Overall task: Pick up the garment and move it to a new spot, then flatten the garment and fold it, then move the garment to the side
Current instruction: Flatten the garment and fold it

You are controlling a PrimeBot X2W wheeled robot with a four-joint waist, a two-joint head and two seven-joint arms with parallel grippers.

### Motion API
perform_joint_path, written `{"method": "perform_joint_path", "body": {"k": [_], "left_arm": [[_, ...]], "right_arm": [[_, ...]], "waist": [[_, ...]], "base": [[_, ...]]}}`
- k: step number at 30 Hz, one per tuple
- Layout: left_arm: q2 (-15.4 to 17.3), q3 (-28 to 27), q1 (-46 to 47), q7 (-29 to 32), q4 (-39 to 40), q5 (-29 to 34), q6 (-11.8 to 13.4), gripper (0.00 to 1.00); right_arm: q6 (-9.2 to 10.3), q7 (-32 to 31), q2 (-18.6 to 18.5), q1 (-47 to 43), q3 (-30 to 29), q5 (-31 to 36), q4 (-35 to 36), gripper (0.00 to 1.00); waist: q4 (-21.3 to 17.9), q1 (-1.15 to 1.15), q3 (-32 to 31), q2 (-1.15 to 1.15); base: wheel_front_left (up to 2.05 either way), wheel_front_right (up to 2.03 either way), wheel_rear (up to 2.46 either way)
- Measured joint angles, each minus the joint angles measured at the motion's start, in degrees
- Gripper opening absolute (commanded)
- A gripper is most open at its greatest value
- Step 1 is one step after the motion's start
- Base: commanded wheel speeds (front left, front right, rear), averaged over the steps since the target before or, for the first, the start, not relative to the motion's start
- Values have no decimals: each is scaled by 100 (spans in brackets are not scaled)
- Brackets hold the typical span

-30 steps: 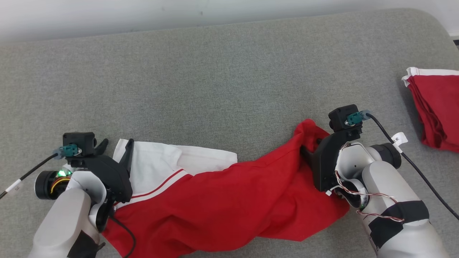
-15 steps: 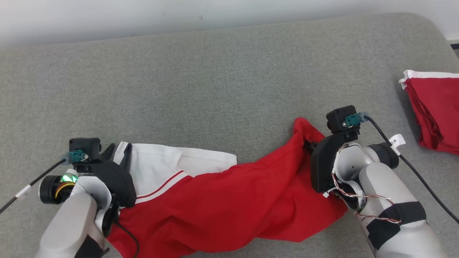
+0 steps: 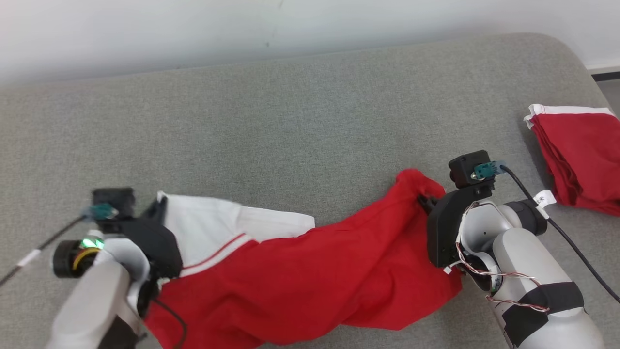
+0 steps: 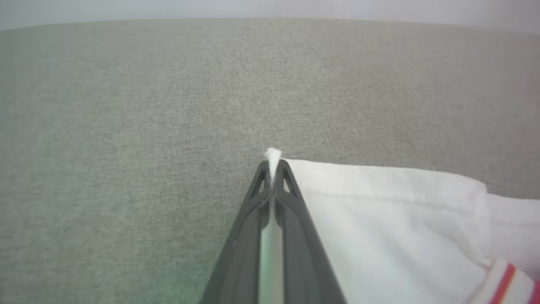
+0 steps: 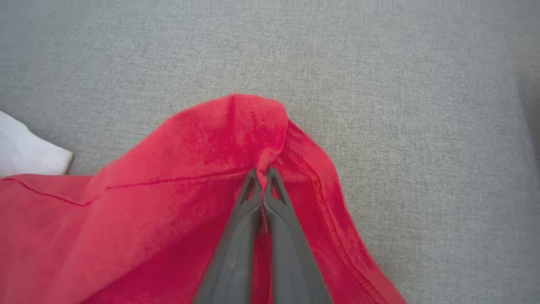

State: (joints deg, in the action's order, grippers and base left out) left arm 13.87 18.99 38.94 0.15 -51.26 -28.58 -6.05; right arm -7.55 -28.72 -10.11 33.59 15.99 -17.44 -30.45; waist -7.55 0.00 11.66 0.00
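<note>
A red garment [image 3: 310, 281] with a white part and red stripes stretches across the near side of the grey cushioned surface [image 3: 290, 126]. My left gripper [image 3: 160, 206] is shut on the white corner at the lower left; in the left wrist view the white cloth [image 4: 379, 219] sticks out between the closed fingertips [image 4: 273, 169]. My right gripper [image 3: 424, 199] is shut on a bunched red edge at the right; the right wrist view shows the red fabric [image 5: 202, 152] pinched at the tips [image 5: 262, 175] and humped above them.
A second red garment with white trim [image 3: 581, 155] lies folded at the right edge of the surface. A pale wall [image 3: 242, 29] runs behind the far edge. Black cables trail from both wrists.
The left gripper went from open around the white corner to shut on it. The camera tilted, shifting the whole picture down. The right gripper closed on the red edge.
</note>
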Motion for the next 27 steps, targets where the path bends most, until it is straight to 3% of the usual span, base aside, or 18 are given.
{"method": "perform_joint_path", "body": {"k": [5, 13, 20, 27], "left_arm": [[147, -439, 91, -288, 511, -652, -102, 0], [532, -583, 80, -605, 2201, -1166, -137, 0], [538, -577, -116, -778, 3400, -1306, -137, 0], [463, -432, -1210, -475, 4130, -1586, 10, 0]], "right_arm": [[0, 100, 3, -92, -101, -4, 244, 0], [0, 563, -85, -326, -510, 45, 775, 0], [0, 965, -8, -409, -877, 241, 1203, 0], [0, 549, 22, -1200, -1179, 162, 1548, 0]], "waist": [[61, 0, -59, 0], [214, 0, -274, 0], [308, 0, -476, 0], [346, 0, -503, 0]], "base": [[0, 0, 0], [0, 0, 0], [0, 0, 0], [0, 0, 0]]}}
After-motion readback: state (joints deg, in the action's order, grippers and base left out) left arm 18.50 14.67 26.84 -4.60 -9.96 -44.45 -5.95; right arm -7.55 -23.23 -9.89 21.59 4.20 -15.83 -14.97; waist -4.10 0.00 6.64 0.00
